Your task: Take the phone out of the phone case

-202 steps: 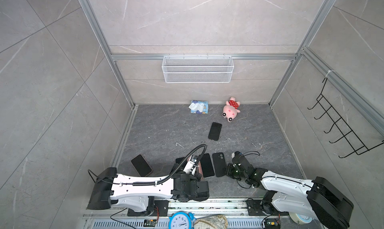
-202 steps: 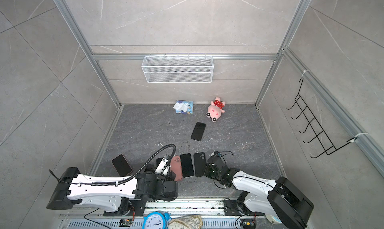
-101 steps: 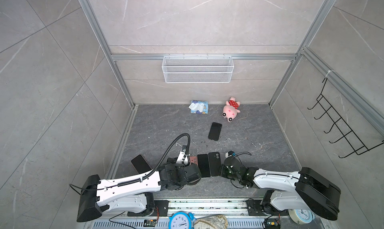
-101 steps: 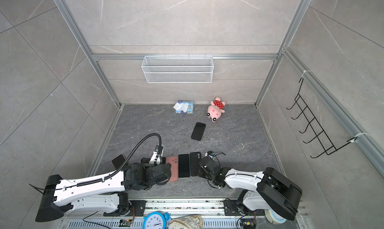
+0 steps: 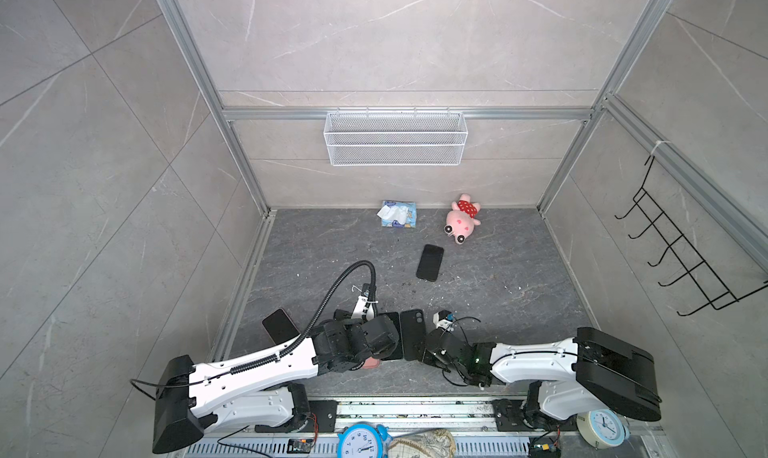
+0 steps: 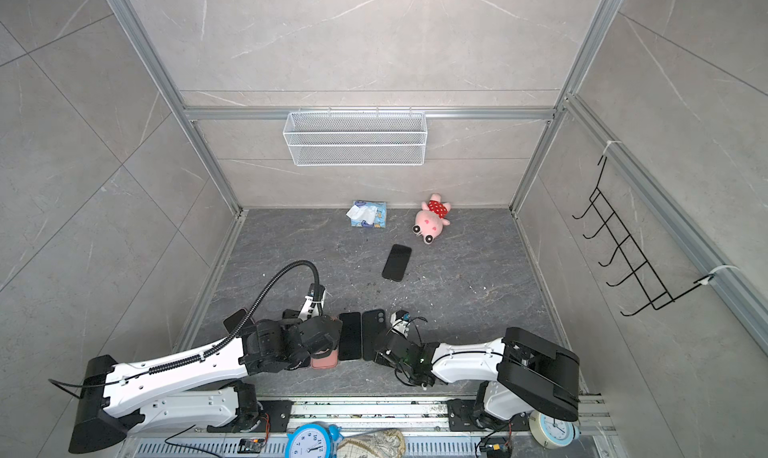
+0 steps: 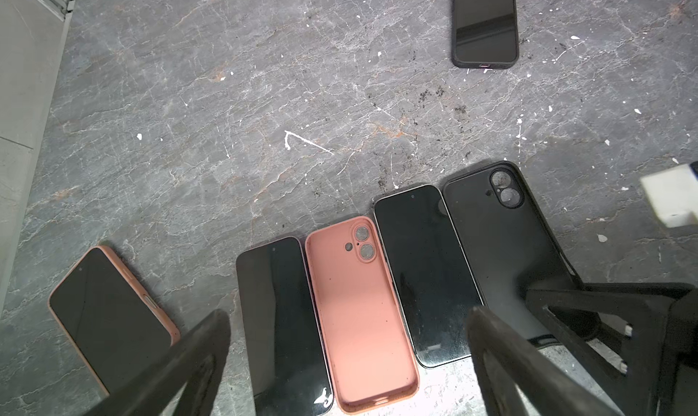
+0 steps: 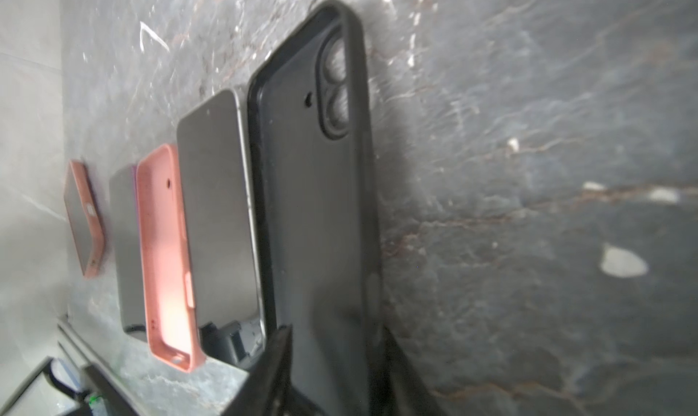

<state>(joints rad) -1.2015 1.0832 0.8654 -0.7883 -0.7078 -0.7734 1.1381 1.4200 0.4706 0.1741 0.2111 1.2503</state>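
left hand wide open, right hand parted

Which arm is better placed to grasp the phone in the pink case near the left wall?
Left. The left hand, open, hovers over the row, close to that cased phone. The right hand is at the black case, at the row's far end, and would have to reach across.

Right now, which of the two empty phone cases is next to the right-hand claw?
The black case, at the row's end: its near end lies at the right gripper. The pink case lies farther off, between two bare phones.
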